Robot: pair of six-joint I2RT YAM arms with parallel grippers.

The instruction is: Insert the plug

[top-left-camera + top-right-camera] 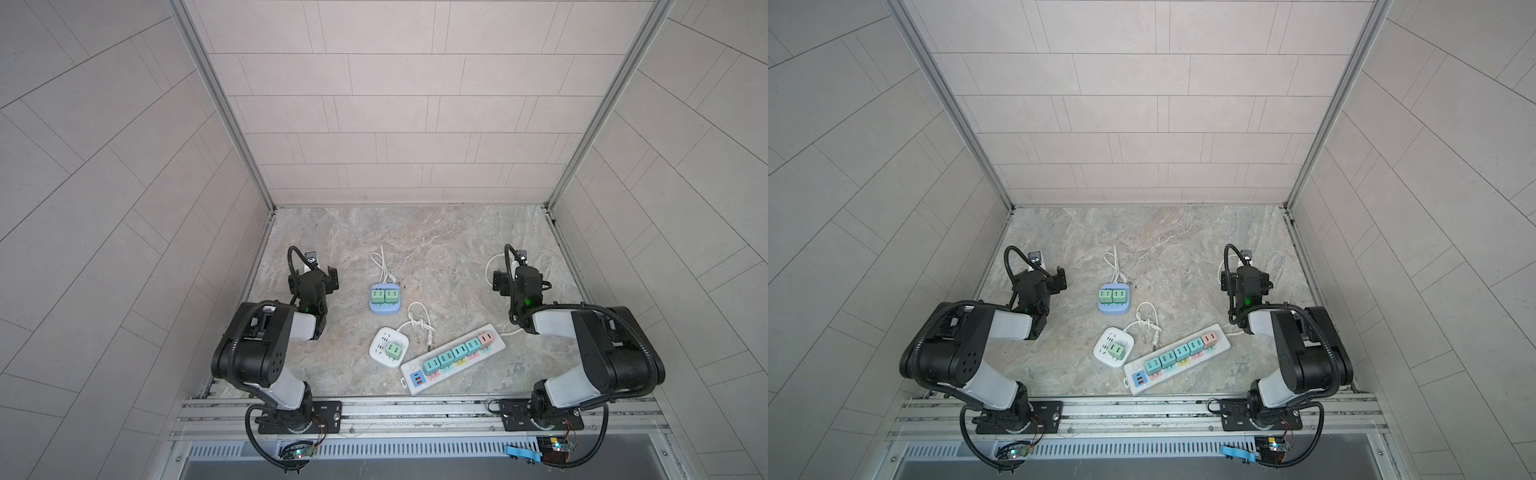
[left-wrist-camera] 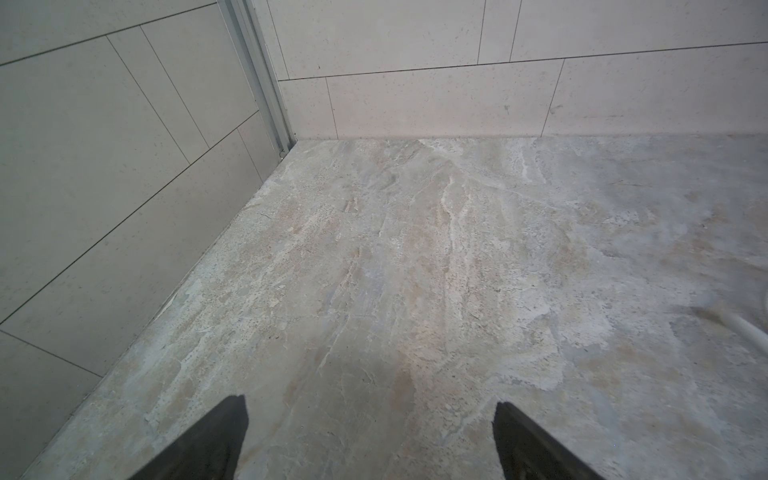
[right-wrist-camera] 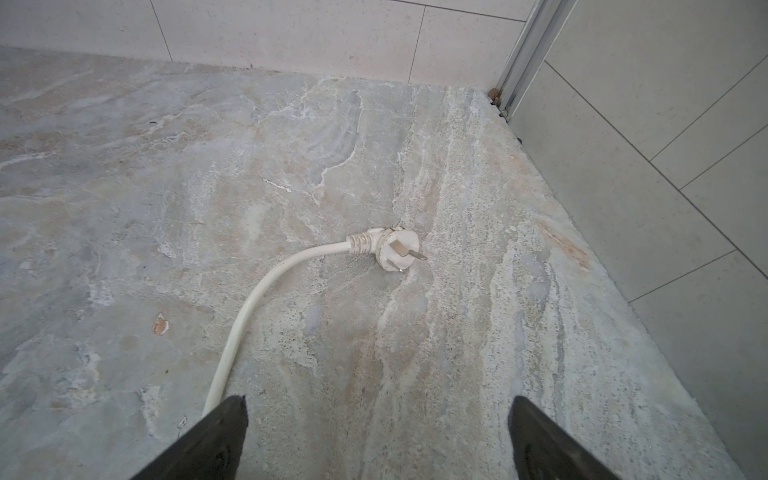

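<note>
Closest to the overhead lens: left arm [image 1: 257, 345] and right arm [image 1: 602, 353], black and white, bolted to the front rail [image 1: 415, 409], elbows raised over a stone-patterned tabletop [image 1: 415, 241].

Left gripper [image 2: 370, 409]: spread wide, holds nothing, points at bare stone near the left wall.

Right gripper [image 3: 378, 405]: likewise spread wide, grips nothing, hangs over the right side of the tabletop.

Plug [image 3: 397, 249]: white, round-faced, flat pins showing. Lies loose on the stone ahead of the right gripper, apart from both fingertips, not far from the right wall. Mostly hidden under that gripper in both top views. Trails a thick white cord [image 3: 266, 286], curving back past one black fingertip [image 3: 224, 432] and showing again, in a top view, at the right end of the long white power strip [image 1: 410, 368].

Power strip: lies slanted near the front rail, between the two arms. Carries a row of four teal adapters [image 1: 459, 352] and one pink adapter [image 1: 485, 340] at its right end.

Just left of it: white socket block [image 1: 381, 337], square, with one green adapter [image 1: 395, 350] plugged in.

Farther back: blue socket block [image 1: 384, 309] with two green adapters [image 1: 378, 296] side by side.

Thin white cables [image 1: 419, 320]: looped and knotted between the blocks and behind the blue one.
</note>
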